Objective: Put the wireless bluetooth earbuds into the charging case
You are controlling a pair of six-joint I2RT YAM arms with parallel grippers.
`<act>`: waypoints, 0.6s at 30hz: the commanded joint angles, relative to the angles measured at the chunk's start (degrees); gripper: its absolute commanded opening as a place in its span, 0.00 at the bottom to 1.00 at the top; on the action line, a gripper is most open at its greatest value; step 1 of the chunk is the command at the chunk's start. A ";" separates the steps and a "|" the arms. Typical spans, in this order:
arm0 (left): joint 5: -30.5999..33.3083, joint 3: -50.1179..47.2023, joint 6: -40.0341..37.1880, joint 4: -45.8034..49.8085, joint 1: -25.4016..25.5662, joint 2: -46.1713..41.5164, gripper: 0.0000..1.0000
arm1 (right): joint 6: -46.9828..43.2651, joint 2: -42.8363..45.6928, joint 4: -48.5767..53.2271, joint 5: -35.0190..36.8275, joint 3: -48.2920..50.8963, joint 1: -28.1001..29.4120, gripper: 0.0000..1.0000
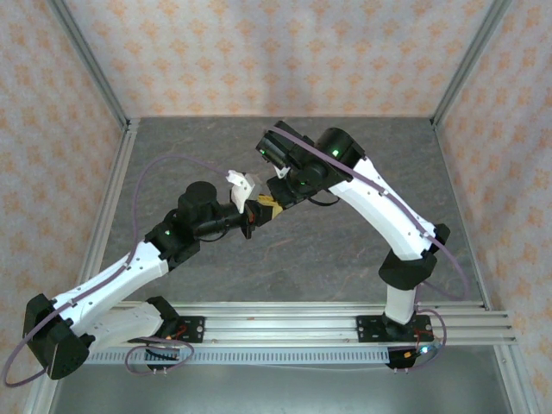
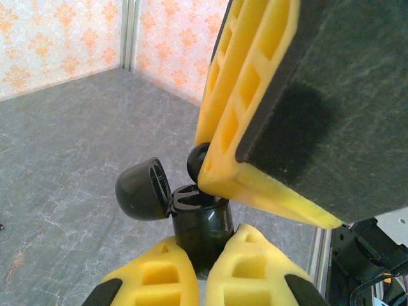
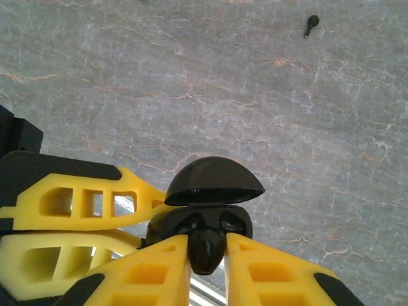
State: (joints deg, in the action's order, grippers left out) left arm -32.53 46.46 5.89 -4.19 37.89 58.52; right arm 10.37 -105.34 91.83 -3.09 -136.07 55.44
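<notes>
Left gripper (image 2: 203,255): we see it clamped on the open charging case (image 2: 203,220).
Right gripper (image 3: 207,256): pinching 1 black earbud (image 3: 206,245) at its mouth.
Loose earbud (image 3: 310,25): on the table (image 3: 191,76).

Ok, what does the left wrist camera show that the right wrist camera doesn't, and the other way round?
Left wrist's extra: the patterned wall and a metal post beyond the table. Right wrist's extra: a loose earbud, black, lying on the table away from the arms. Shared: the open black charging case clamped in the left gripper, and the right gripper pinching a second black earbud close to the case's opening.
</notes>
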 commanded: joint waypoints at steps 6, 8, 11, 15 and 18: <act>0.63 0.92 -0.05 -5.97 0.37 -0.04 0.00 | 3.28 -0.95 2.12 -5.06 -2.09 0.63 0.23; 0.64 0.92 0.13 -6.18 0.28 -0.07 0.00 | 3.81 -0.92 2.29 -4.79 -2.31 0.61 0.24; 0.48 1.02 0.23 -6.41 0.34 0.00 0.00 | 4.63 -0.76 2.35 -4.34 -2.80 0.63 0.25; 0.17 1.10 0.33 -6.53 0.34 -0.08 0.00 | 5.52 -0.68 2.41 -3.99 -3.58 0.63 0.27; -0.14 1.17 0.47 -6.68 0.34 -0.16 0.00 | 6.23 -0.55 2.35 -3.56 -3.85 0.63 0.28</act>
State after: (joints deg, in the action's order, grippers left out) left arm -32.56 46.46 6.09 -6.48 37.89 58.54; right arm 14.41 -105.38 92.42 -5.65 -138.43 55.51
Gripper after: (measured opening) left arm 0.060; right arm 0.282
